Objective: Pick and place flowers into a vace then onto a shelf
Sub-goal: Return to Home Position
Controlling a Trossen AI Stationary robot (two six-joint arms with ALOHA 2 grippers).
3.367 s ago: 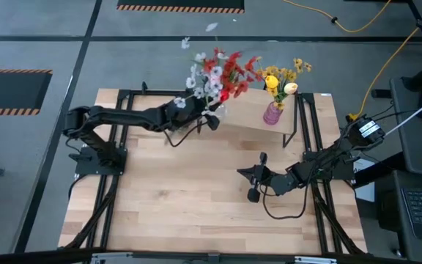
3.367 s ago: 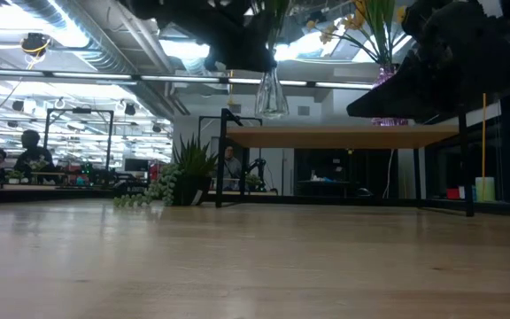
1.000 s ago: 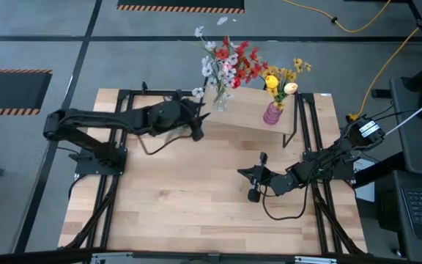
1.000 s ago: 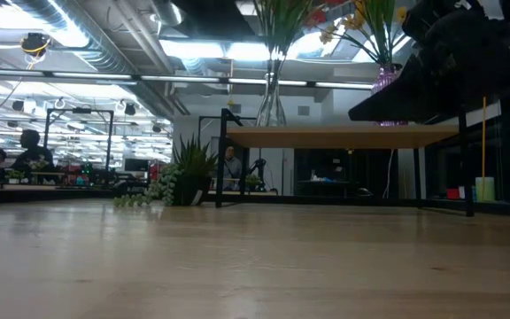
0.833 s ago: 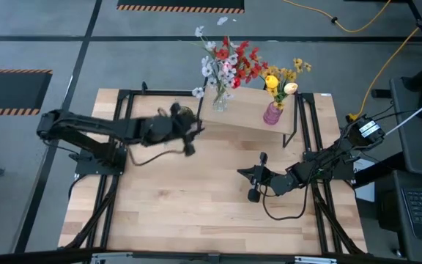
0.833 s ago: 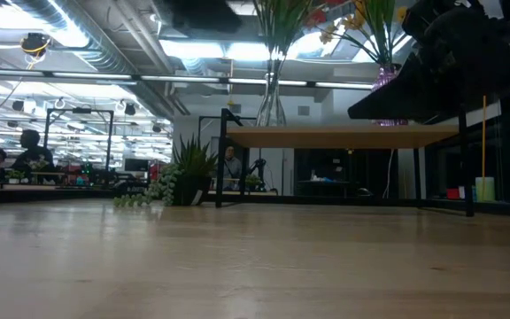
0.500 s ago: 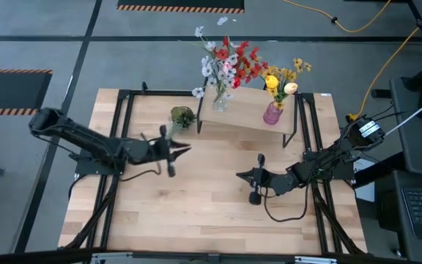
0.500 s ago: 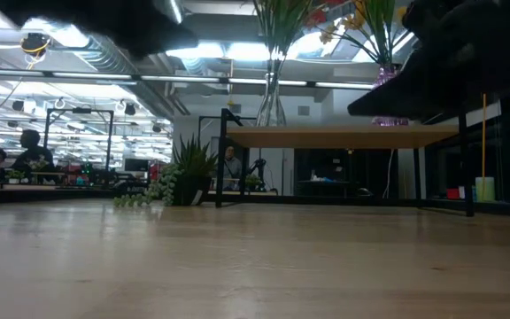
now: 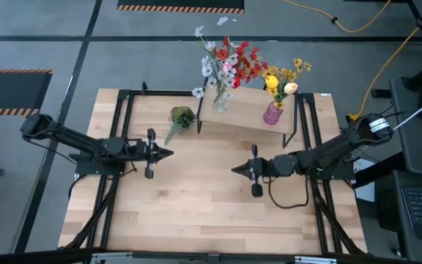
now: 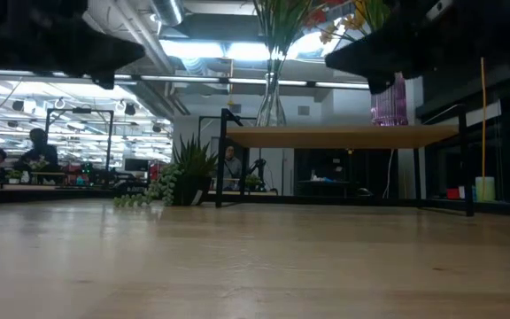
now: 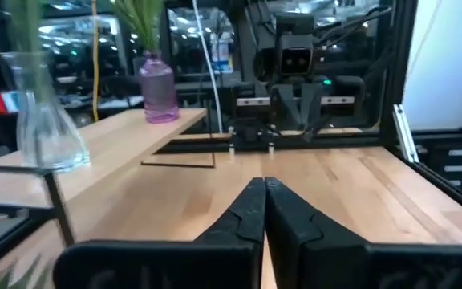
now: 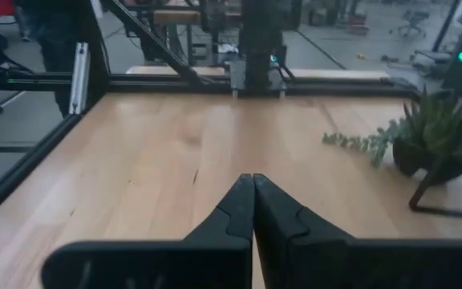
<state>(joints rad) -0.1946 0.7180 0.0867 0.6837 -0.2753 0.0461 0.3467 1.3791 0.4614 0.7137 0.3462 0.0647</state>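
Note:
The flowers stand in two vases on the shelf (image 9: 249,119) at the table's far side. A clear vase (image 9: 219,103) holds red and white flowers (image 9: 226,62). A purple vase (image 9: 272,114) holds yellow flowers (image 9: 282,76). Both vases rest on their bases; they show again as the clear vase (image 11: 45,120) and the purple vase (image 11: 158,92) in the left wrist view. My left gripper (image 9: 168,153) is shut and empty, above the table's left middle and pointing right. My right gripper (image 9: 234,169) is shut and empty at the table's middle, pointing left toward it.
A small all-green leafy plant (image 9: 181,117) stands on the table by the shelf's left legs, and appears as the leafy plant (image 12: 434,138) in the right wrist view. Black frame rails run along both table sides. Bare wood lies between the two grippers and toward the near edge.
My left gripper has drawn back from the clear vase on the shelf toward the table's left and near side, sinking and levelling out, and its fingers have shut. The vase stays upright on the shelf. My right gripper has risen slightly and shifted a little toward the left.

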